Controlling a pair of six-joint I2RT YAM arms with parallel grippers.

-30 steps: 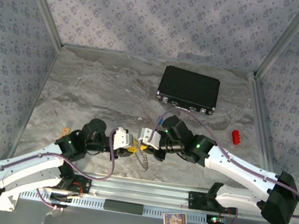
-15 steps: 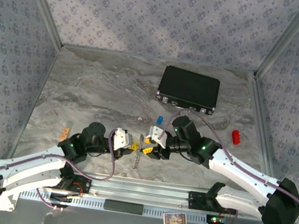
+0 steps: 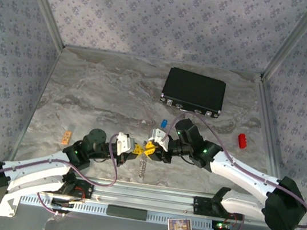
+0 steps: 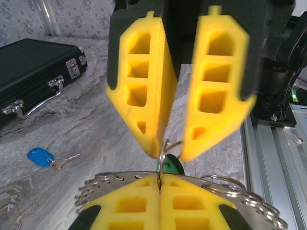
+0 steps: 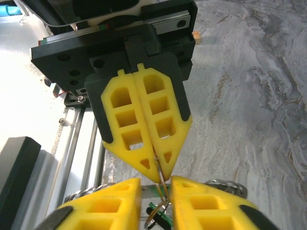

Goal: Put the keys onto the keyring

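Marbled worktop (image 3: 98, 95) lay under you: your left gripper (image 3: 135, 150) was pinched shut on the keyring (image 3: 143, 167), which dangled toward the near rail (image 3: 147, 198), long axis front to back. Your right gripper (image 3: 149, 148) stood narrowly parted around the keyring, not clamping it. Beyond, the blue key (image 4: 42, 157) lay flat, blade pointing right in your left wrist view

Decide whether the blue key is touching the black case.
Apart. The left wrist view shows the blue key lying flat on the table, with a clear strip of bare marble between it and the black case.
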